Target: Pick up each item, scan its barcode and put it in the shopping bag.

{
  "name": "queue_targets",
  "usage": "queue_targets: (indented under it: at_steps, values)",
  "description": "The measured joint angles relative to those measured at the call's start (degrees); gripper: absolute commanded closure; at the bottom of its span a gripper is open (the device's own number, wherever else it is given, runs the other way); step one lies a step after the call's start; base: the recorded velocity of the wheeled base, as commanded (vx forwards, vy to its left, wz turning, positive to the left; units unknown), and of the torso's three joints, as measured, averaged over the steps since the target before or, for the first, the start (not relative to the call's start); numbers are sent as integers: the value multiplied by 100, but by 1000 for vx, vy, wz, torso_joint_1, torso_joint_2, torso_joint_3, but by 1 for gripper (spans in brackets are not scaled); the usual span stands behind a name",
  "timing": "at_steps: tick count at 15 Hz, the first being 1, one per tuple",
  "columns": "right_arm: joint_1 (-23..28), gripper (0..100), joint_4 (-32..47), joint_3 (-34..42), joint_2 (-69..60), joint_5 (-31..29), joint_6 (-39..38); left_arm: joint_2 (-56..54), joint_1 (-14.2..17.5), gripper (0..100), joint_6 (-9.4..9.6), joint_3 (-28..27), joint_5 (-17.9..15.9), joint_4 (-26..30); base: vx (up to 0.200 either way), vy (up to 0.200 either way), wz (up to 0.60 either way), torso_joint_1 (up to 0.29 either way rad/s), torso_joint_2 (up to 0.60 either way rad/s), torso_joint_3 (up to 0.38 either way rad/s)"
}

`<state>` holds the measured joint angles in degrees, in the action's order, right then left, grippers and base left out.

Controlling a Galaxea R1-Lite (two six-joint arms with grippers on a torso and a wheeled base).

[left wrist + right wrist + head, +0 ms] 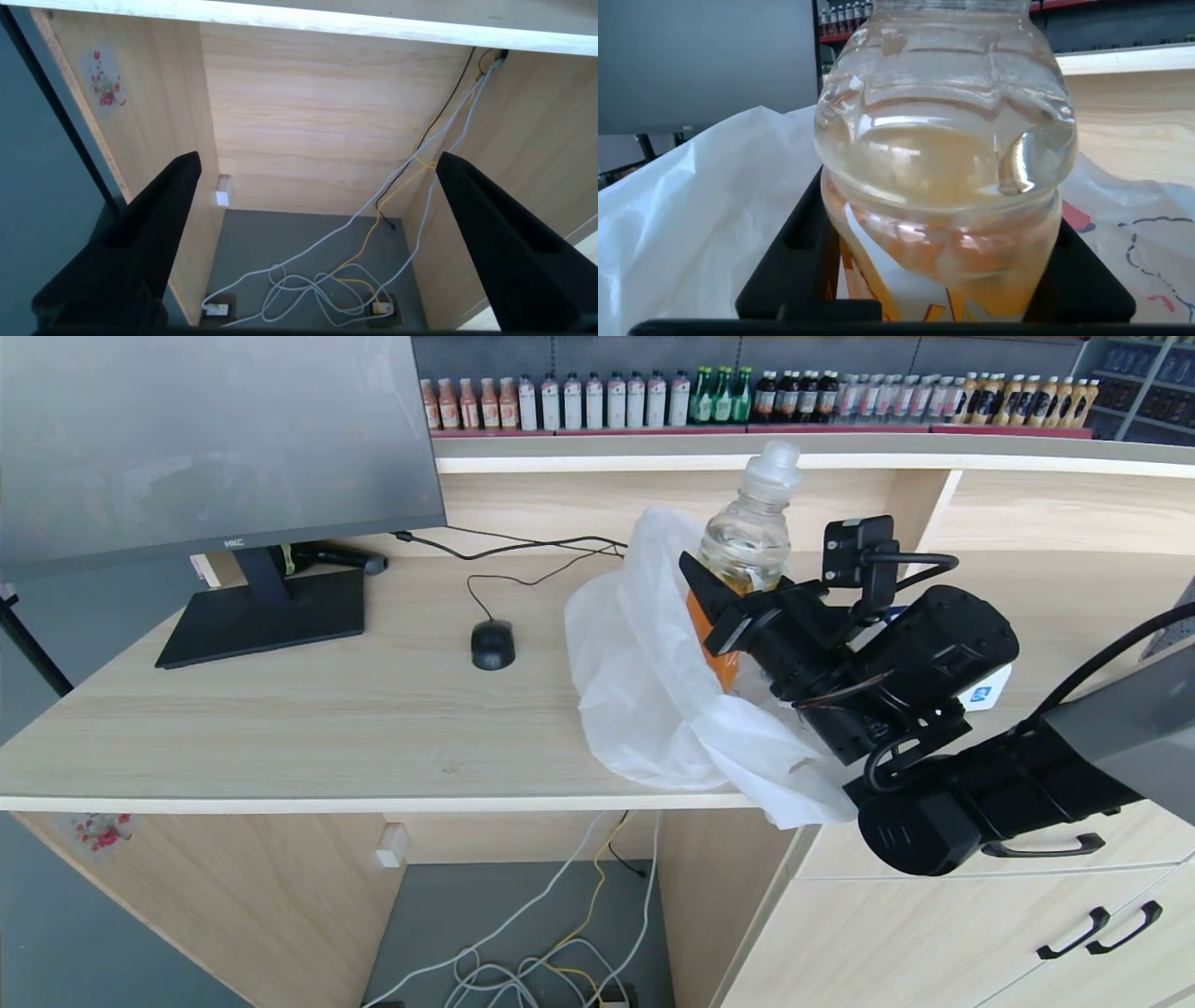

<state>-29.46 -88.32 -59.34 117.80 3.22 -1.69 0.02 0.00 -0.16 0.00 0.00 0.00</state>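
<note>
**Bottle poised at the bag's mouth**

Far left, below the table (280, 737) edge, our left jaws hang wide apart with nothing between them, facing the loose cables (318, 289) under the table. Up top, a dark monitor (215, 439) and a mouse (492, 644) sit well apart from the work. To the right of the mouse, the white shopping bag (644, 700) slumps on the table, one corner drooping over the front edge. Our right jaws are clamped on the bottle (747, 537) at its orange label, holding it upright at the bag's opening, white cap up. Plastic folds hide its base, so we cannot tell whether it rests on anything.

We judge this to be the bagging step. To do it well, we should lower the bottle straight down and keep it upright. We should also steer clear of the limp rim so no plastic is trapped beneath, and part the jaws only once the base is supported. Setting it toward the back of the bag, away from the overhanging corner, should keep it from rolling off.
</note>
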Motion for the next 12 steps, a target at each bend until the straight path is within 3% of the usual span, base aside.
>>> queue_targets:
  at_steps: [5,12]
  values:
    - [-333,100,0,-33,4,59,99,0,0,0,0,0,0,0,0,0,0,0,0,0]
    - [-374,100,-30,150,72,116,138,0,0,0,0,0,0,0,0,0,0,0,0,0]
